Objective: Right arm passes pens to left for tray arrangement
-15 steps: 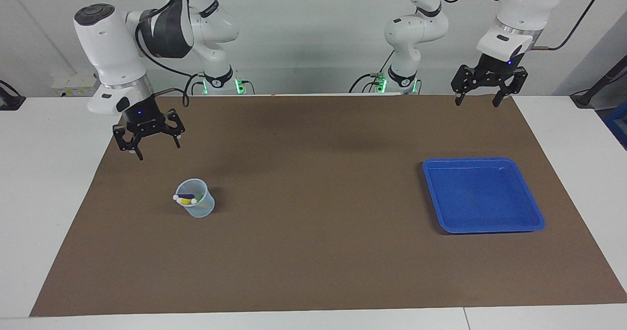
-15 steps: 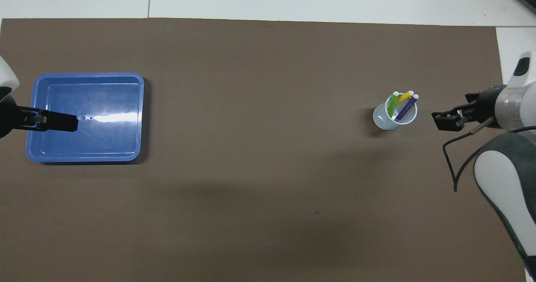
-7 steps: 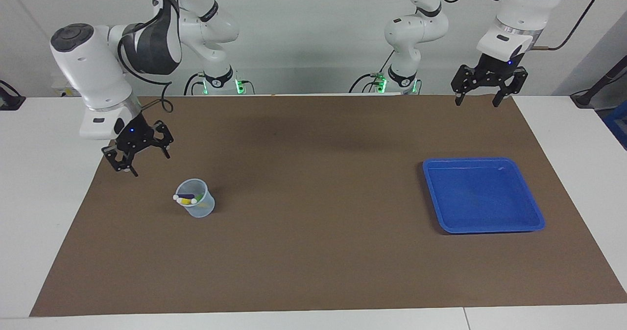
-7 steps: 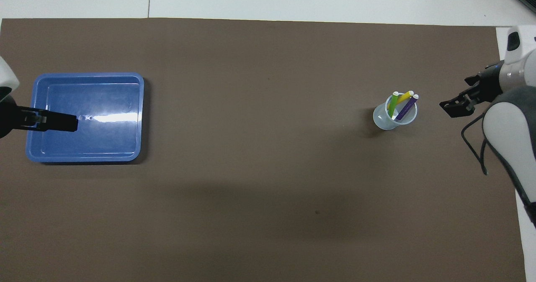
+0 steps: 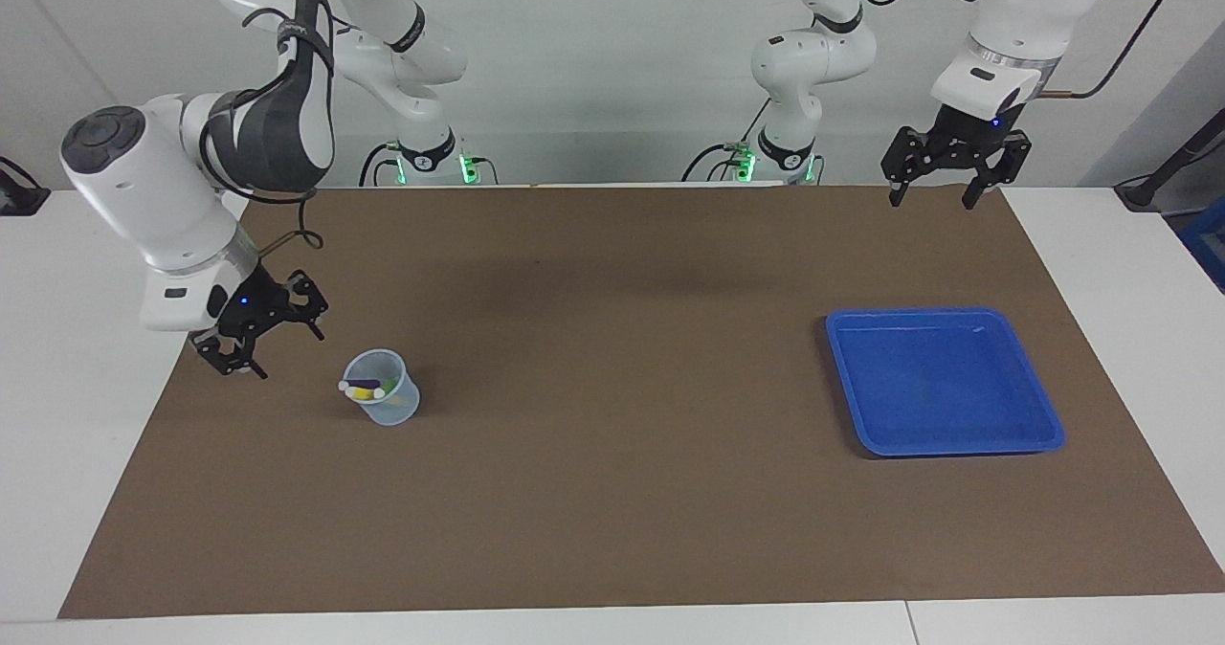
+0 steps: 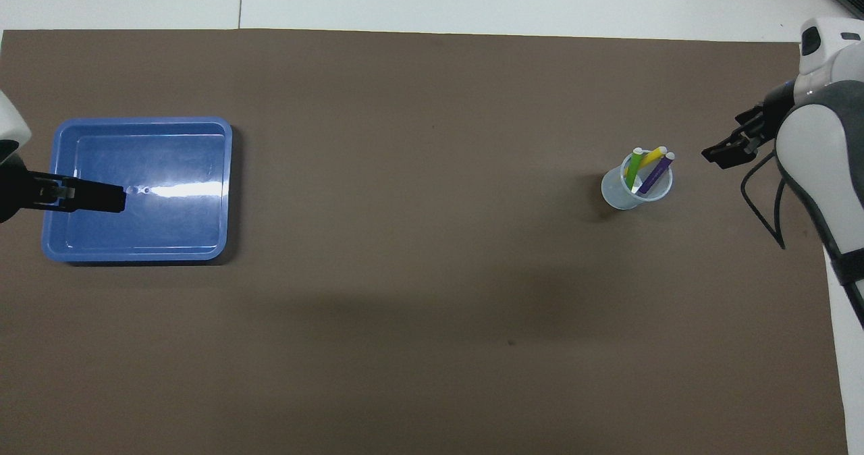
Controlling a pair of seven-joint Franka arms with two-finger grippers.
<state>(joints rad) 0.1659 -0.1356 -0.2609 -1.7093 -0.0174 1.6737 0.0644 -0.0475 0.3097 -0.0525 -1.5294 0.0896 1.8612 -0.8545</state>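
Note:
Three pens stand in a small translucent cup [image 5: 385, 401] [image 6: 617, 192] on the brown mat: purple [image 5: 364, 383] [image 6: 655, 175], yellow [image 5: 362, 393] [image 6: 649, 158] and green [image 5: 390, 382] [image 6: 634, 168]. My right gripper [image 5: 273, 350] [image 6: 723, 154] hangs at mid height beside the cup, toward the right arm's end of the table. It is open, holds nothing and is a short gap away from the cup. The blue tray [image 5: 943, 387] [image 6: 169, 225] lies bare at the left arm's end. My left gripper [image 5: 931, 202] [image 6: 91, 196] waits open and high in the air, overlapping the tray from overhead.
The brown mat [image 5: 612, 358] covers most of the white table. Bare white table [image 5: 86, 358] borders it at both ends. Both arm bases [image 5: 426, 162] stand along the mat's edge at the robots' end.
My right gripper has come down and swung outward, turning, to hang at mid height beside the cup, and its fingers have narrowed slightly. The left arm, cup, pens and tray have not moved.

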